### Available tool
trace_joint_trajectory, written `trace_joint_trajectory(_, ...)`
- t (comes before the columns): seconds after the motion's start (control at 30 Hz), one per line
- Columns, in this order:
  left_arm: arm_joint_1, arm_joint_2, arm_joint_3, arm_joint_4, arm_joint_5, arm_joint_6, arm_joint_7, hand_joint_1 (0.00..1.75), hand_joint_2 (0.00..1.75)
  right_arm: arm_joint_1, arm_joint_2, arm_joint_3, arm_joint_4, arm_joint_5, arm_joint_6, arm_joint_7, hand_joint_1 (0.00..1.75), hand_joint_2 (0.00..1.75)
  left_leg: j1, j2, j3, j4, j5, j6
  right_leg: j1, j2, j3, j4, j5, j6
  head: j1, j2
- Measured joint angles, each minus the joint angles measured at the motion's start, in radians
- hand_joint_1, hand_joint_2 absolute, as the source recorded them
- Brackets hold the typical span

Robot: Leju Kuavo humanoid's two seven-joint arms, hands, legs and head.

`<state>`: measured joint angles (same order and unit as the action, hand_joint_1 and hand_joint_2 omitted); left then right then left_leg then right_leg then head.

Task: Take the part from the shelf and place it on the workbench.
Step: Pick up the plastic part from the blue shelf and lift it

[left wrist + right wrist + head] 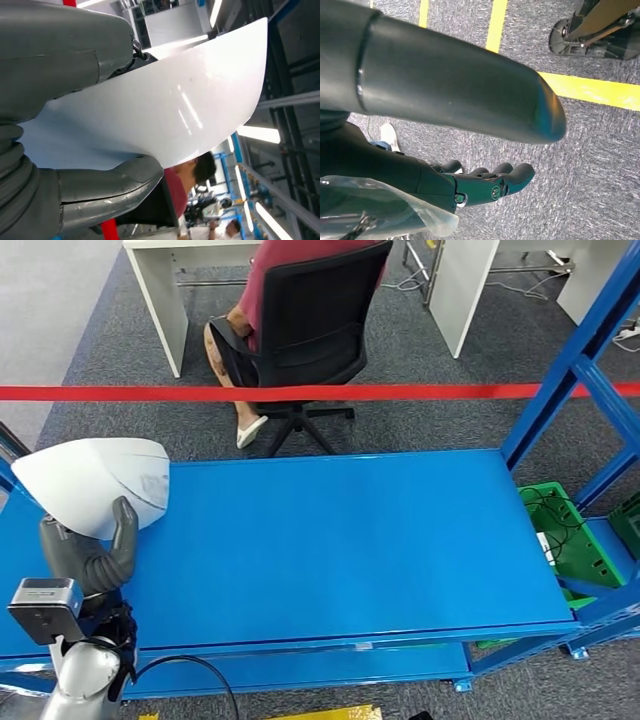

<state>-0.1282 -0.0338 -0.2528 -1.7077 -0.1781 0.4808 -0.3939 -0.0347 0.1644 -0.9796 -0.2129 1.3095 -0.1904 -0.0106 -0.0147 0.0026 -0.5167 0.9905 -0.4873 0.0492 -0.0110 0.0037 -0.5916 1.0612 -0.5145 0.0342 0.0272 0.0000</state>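
The part [98, 485] is a curved white shell with a pointed end, and it hangs over the left end of the blue workbench [340, 540]. My left hand [94, 555] grips it from below, with the thumb pressed up against its near edge. In the left wrist view the white part [170, 110] sits between the thumb and the rest of my left hand [45, 60]. My right hand [478, 184] hangs over the grey carpet, its fingers loosely curled and close together, holding nothing.
A person sits in a black office chair [317, 320] beyond the red tape [377, 392] behind the bench. Blue shelf posts [581, 360] rise at the right, with a green crate [566, 535] of cables below them. White desks [158, 300] stand further back.
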Motion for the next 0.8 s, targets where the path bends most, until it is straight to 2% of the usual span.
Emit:
trace_joint_trajectory(0.1, -0.001, -0.003, -0.001, 0.004, 0.002, 0.004, 0.000, 1.75, 1.75, 0.001, 0.000, 0.000, 0.000, 0.000, 0.000, 0.000, 0.00, 0.00, 0.002, 0.003, -0.003, -0.003, 0.005, 0.004, -0.002, -0.001, -0.080, 0.179, -0.086, 0.005, 0.002, 0.000)
trace_joint_trajectory(0.13, -0.001, -0.003, -0.001, 0.006, 0.002, 0.006, 0.000, 1.75, 1.75, 0.001, 0.000, 0.000, 0.000, 0.000, 0.000, 0.000, 0.00, 0.00, 0.003, 0.003, -0.005, -0.002, 0.005, 0.004, -0.002, -0.001, -0.098, 0.218, -0.094, 0.007, 0.001, 0.000)
trace_joint_trajectory(0.17, -0.001, -0.004, -0.001, 0.009, 0.002, 0.007, 0.000, 1.75, 1.75, 0.002, 0.000, 0.000, 0.000, 0.001, 0.000, -0.001, 0.00, 0.00, 0.003, 0.004, -0.005, -0.001, 0.004, 0.003, -0.003, -0.002, -0.099, 0.223, -0.082, 0.009, 0.001, 0.000)
trace_joint_trajectory(0.2, -0.001, -0.004, -0.002, 0.011, 0.002, 0.008, 0.000, 1.75, 1.75, 0.002, 0.000, 0.000, 0.000, 0.001, 0.000, -0.001, 0.00, 0.00, 0.004, 0.004, -0.005, 0.002, 0.003, 0.001, -0.005, -0.002, -0.081, 0.188, -0.052, 0.010, 0.002, 0.000)
trace_joint_trajectory(0.23, -0.001, -0.005, -0.003, 0.013, 0.003, 0.009, 0.000, 1.75, 1.75, 0.001, 0.000, 0.000, 0.000, 0.001, 0.000, -0.001, 0.00, 0.00, 0.005, 0.004, -0.005, 0.006, 0.001, -0.002, -0.007, -0.004, -0.049, 0.123, -0.015, 0.011, 0.001, 0.000)
trace_joint_trajectory(0.27, -0.002, -0.006, -0.003, 0.014, 0.004, 0.009, 0.000, 1.75, 1.75, 0.000, 0.000, 0.000, 0.000, 0.002, 0.000, -0.002, 0.00, 0.00, 0.005, 0.003, -0.007, 0.010, -0.002, -0.008, -0.007, -0.004, -0.011, 0.059, 0.009, 0.010, 0.002, 0.000)
trace_joint_trajectory(0.3, -0.003, -0.006, -0.003, 0.014, 0.005, 0.010, 0.000, 1.75, 1.75, -0.002, 0.000, 0.000, 0.000, 0.002, 0.000, -0.002, 0.00, 0.00, 0.004, 0.003, -0.011, 0.015, -0.004, -0.014, -0.006, -0.003, 0.018, 0.009, 0.023, 0.008, 0.002, 0.000)
trace_joint_trajectory(0.33, -0.004, -0.007, -0.004, 0.014, 0.006, 0.011, 0.000, 1.75, 1.75, -0.003, 0.001, 0.000, 0.000, 0.002, 0.000, -0.002, 0.00, 0.00, 0.003, 0.002, -0.014, 0.021, -0.005, -0.019, -0.005, -0.003, 0.034, -0.019, 0.025, 0.006, 0.002, 0.000)
trace_joint_trajectory(0.43, -0.006, -0.007, -0.004, 0.015, 0.007, 0.012, 0.000, 1.75, 1.75, -0.002, 0.002, 0.000, 0.000, 0.002, 0.000, -0.002, 0.00, 0.00, 0.003, 0.001, -0.023, 0.034, -0.005, -0.034, -0.004, 0.000, 0.032, -0.029, 0.021, -0.009, 0.001, 0.000)
trace_joint_trajectory(0.47, -0.007, -0.007, -0.005, 0.015, 0.007, 0.012, -0.001, 1.75, 1.75, -0.002, 0.002, 0.000, 0.000, 0.002, 0.000, -0.002, 0.00, 0.00, 0.004, 0.000, -0.028, 0.043, -0.017, -0.040, -0.005, 0.000, 0.029, -0.031, 0.023, -0.017, 0.000, 0.000)
trace_joint_trajectory(0.53, -0.008, -0.007, -0.006, 0.015, 0.007, 0.012, -0.001, 1.75, 1.75, -0.003, 0.002, 0.000, 0.000, 0.002, -0.001, -0.002, 0.00, 0.00, 0.008, 0.000, -0.055, 0.114, -0.075, -0.053, -0.008, -0.002, 0.020, -0.034, 0.031, -0.031, -0.003, 0.000)
trace_joint_trajectory(0.6, -0.009, -0.007, -0.006, 0.017, 0.008, 0.012, -0.001, 1.75, 1.75, -0.004, 0.002, 0.000, 0.000, 0.002, -0.002, -0.002, 0.00, 0.00, 0.012, 0.000, -0.102, 0.243, -0.148, -0.062, -0.007, -0.003, 0.007, -0.034, 0.040, -0.039, -0.005, 0.000)
trace_joint_trajectory(0.63, -0.009, -0.007, -0.006, 0.018, 0.008, 0.012, 0.000, 1.75, 1.75, -0.004, 0.002, 0.000, 0.000, 0.002, -0.002, -0.002, 0.00, 0.00, 0.014, 0.000, -0.117, 0.291, -0.166, -0.064, -0.006, -0.004, 0.000, -0.034, 0.045, -0.041, -0.005, 0.000)
trace_joint_trajectory(0.67, -0.009, -0.006, -0.006, 0.020, 0.008, 0.012, 0.000, 1.75, 1.75, -0.004, 0.002, 0.000, 0.000, 0.002, -0.002, -0.002, 0.00, 0.00, 0.014, 0.000, -0.116, 0.306, -0.163, -0.064, -0.006, -0.005, -0.006, -0.034, 0.050, -0.041, -0.005, 0.000)
trace_joint_trajectory(0.7, -0.009, -0.006, -0.006, 0.021, 0.008, 0.012, 0.000, 1.75, 1.75, -0.003, 0.002, 0.000, 0.000, 0.002, -0.002, -0.002, 0.00, 0.00, 0.015, 0.000, -0.097, 0.281, -0.141, -0.063, -0.005, -0.005, -0.012, -0.033, 0.055, -0.040, -0.005, 0.000)
trace_joint_trajectory(0.77, -0.010, -0.006, -0.007, 0.022, 0.008, 0.012, 0.000, 1.75, 1.75, -0.004, 0.002, 0.000, 0.000, 0.002, -0.002, -0.002, 0.00, 0.00, 0.015, -0.001, -0.020, 0.144, -0.078, -0.055, -0.005, -0.004, -0.020, -0.033, 0.065, -0.037, -0.005, 0.000)
trace_joint_trajectory(0.8, -0.012, -0.006, -0.007, 0.022, 0.008, 0.012, -0.001, 1.75, 1.75, -0.004, 0.003, 0.001, 0.000, 0.002, -0.002, -0.002, 0.00, 0.00, 0.013, -0.001, 0.017, 0.076, -0.058, -0.051, -0.004, -0.003, -0.023, -0.033, 0.070, -0.033, -0.005, 0.000)
